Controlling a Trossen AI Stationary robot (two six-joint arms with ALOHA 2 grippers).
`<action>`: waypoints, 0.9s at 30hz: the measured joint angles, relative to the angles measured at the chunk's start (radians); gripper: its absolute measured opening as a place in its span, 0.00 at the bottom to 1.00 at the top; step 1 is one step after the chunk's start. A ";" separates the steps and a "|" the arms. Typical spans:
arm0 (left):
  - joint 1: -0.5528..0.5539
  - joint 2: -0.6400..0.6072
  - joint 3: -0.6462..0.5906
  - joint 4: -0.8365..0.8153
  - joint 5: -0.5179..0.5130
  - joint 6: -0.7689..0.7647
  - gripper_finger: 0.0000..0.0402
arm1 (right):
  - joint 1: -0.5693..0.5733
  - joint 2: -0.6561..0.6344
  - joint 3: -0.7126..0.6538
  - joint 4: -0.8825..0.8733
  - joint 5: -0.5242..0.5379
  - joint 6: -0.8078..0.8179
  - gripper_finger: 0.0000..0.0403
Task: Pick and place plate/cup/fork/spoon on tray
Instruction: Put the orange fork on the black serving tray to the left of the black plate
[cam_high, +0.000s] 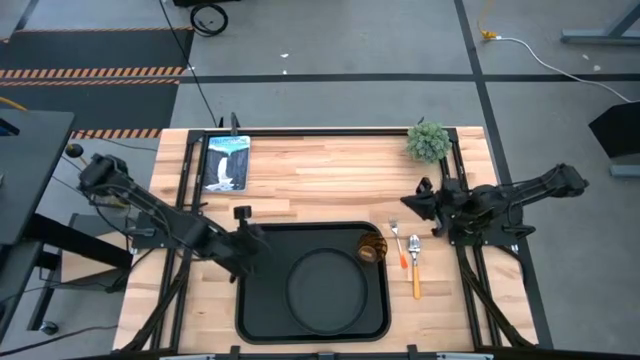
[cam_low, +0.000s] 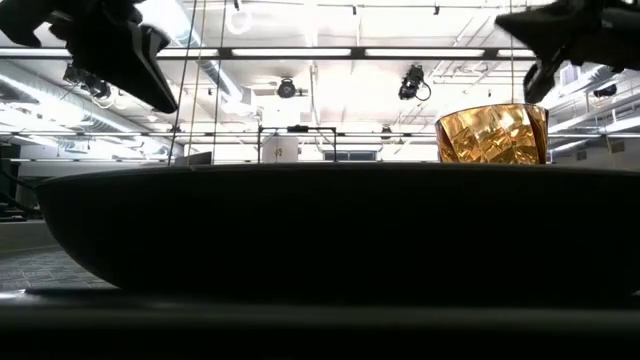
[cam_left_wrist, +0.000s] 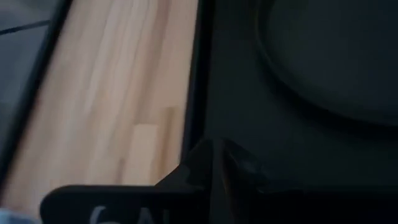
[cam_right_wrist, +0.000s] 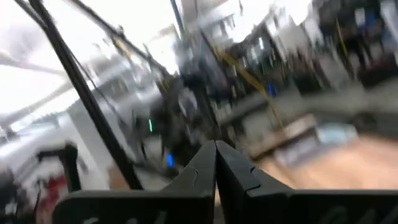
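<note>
1. We see the plate (cam_high: 326, 284) in the tray (cam_high: 262, 318), the cup (cam_high: 372, 247) at the tray's far right corner.
2. Fork (cam_high: 398, 243) and spoon (cam_high: 416, 263) lie on the table (cam_high: 320, 170), just right of the tray.
3. Left gripper (cam_high: 243, 243) at the tray's left edge, fingers closed, empty.
4. Right gripper (cam_high: 410, 204) above the fork, closed, empty.

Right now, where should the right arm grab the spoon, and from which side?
Probably from straight above, at the middle of the spoon's orange handle. It lies flat on the table, close beside the fork, so fingers should straddle the handle's width.
</note>
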 joint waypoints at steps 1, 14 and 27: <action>0.005 -0.022 -0.032 0.052 0.018 -0.001 0.10 | 0.000 0.009 0.021 -0.086 0.015 0.040 0.04; 0.028 -0.245 -0.333 0.555 0.114 -0.038 0.10 | 0.005 0.368 0.391 -1.000 0.036 0.468 0.04; 0.049 -0.250 -0.336 0.612 0.063 0.009 0.10 | 0.021 0.773 0.589 -1.387 -0.093 0.747 0.05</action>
